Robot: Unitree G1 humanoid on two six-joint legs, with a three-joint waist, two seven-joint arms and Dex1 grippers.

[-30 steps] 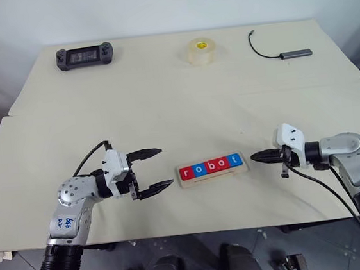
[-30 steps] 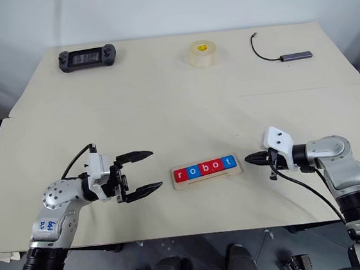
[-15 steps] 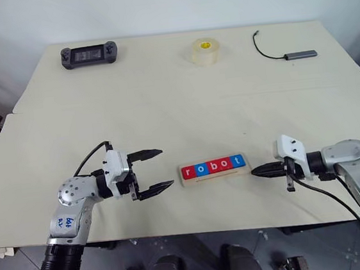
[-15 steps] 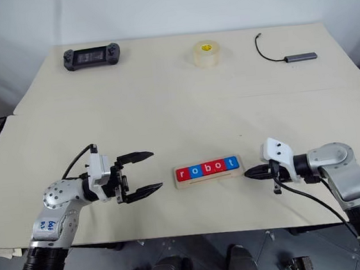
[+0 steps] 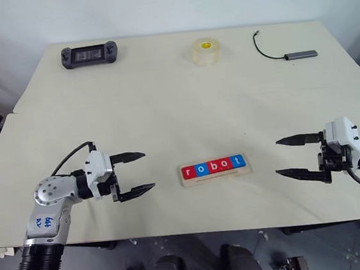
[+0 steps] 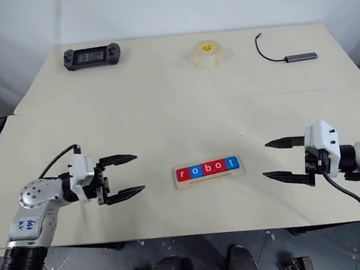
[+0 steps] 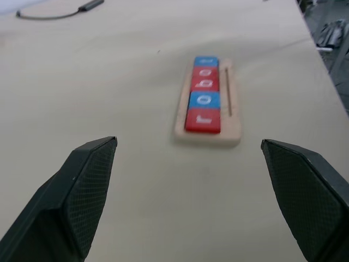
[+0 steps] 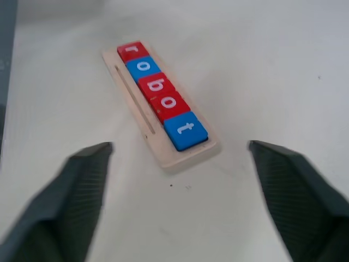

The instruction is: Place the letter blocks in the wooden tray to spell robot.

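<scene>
The wooden tray (image 5: 215,176) lies near the table's front edge, between my two arms. In its slot sit the letter blocks (image 5: 213,166), red and blue, reading r, o, b, o, t from left to right. My left gripper (image 5: 137,173) hovers to the tray's left, open and empty, a short gap away. My right gripper (image 5: 286,156) hovers to the tray's right, open and empty, also clear of it. Both wrist views look along open fingers at the tray (image 7: 232,135) (image 8: 163,155) and its blocks (image 7: 205,94) (image 8: 162,102).
At the table's far side lie a black game controller (image 5: 89,53) on the left, a roll of clear tape (image 5: 205,52) in the middle and a grey hub with a black cable (image 5: 288,50) on the right. A seam (image 5: 182,98) runs across the table.
My right gripper was shut beside the tray's right end; it has opened and drawn away to the right. My left gripper has moved a little left, still open.
</scene>
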